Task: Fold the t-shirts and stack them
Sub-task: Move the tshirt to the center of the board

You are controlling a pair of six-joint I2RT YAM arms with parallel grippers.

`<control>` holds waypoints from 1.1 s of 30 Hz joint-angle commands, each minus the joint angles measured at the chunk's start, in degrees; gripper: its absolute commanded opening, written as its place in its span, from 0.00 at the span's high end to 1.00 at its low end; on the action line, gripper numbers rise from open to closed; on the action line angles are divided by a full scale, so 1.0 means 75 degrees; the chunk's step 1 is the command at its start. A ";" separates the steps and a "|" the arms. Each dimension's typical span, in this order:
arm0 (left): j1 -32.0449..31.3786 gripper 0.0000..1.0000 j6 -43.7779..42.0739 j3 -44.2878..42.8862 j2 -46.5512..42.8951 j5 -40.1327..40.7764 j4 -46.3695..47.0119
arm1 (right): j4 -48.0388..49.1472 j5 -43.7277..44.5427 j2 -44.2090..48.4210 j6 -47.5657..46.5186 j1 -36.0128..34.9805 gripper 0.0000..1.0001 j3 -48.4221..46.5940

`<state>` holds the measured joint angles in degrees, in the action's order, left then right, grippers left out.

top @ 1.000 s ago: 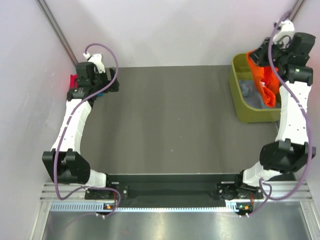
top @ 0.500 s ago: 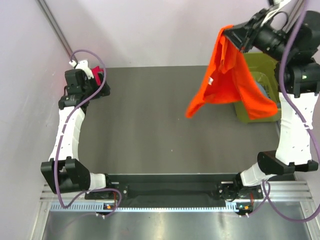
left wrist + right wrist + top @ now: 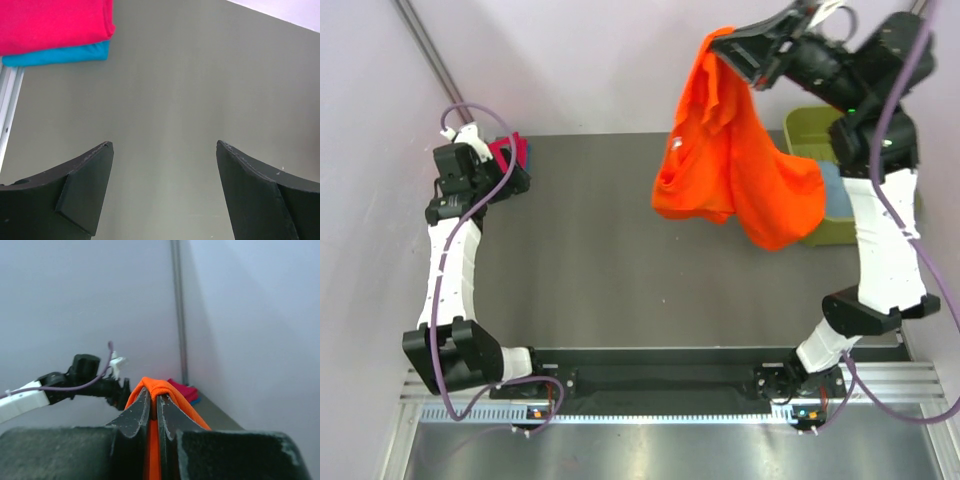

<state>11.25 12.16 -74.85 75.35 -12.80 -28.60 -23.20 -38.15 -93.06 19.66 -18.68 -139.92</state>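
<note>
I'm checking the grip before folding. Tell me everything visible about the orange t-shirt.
The orange t-shirt is soft, plain bright cloth, unfolded, hanging in loose folds over the table. The shut right hand pinches a bunched edge at its top; nothing else seems to touch it. From above, it overlaps the green tub.

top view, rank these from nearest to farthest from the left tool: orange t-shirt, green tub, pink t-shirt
1. crimson-pink t-shirt: folded at the far left, right beside the left tool.
2. orange t-shirt: hanging in the air, right of centre.
3. olive-green tub: at the far right edge, partly behind the orange t-shirt.
</note>
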 commanded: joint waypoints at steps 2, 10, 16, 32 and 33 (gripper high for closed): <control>0.0246 0.12 0.0300 0.0276 -0.0484 -0.0344 0.0309 | 0.0515 -0.0152 -0.0376 0.0133 -0.1024 1.00 -0.0176; 0.0434 0.13 0.0347 0.0616 -0.0918 -0.0415 0.0263 | 0.1065 0.0211 -0.1221 0.0226 -0.2267 1.00 -0.1171; 0.0622 0.13 0.0417 0.0874 -0.1082 -0.0473 0.0216 | 0.1639 0.0481 -0.1303 0.0554 -0.2455 1.00 -0.1301; 0.0868 0.14 0.0628 0.1226 -0.1293 -0.0777 0.0227 | 0.2495 0.1087 -0.1000 -0.0920 -0.3451 1.00 -0.1747; 0.0868 0.14 0.0651 0.1238 -0.1293 -0.0813 0.0227 | 0.2589 0.1184 -0.0848 -0.1398 -0.3451 1.00 -0.1631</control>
<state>17.28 16.14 -66.06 67.51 -17.04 -28.56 -12.27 -34.94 -104.49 17.76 -44.10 -147.98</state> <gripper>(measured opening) 0.861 0.021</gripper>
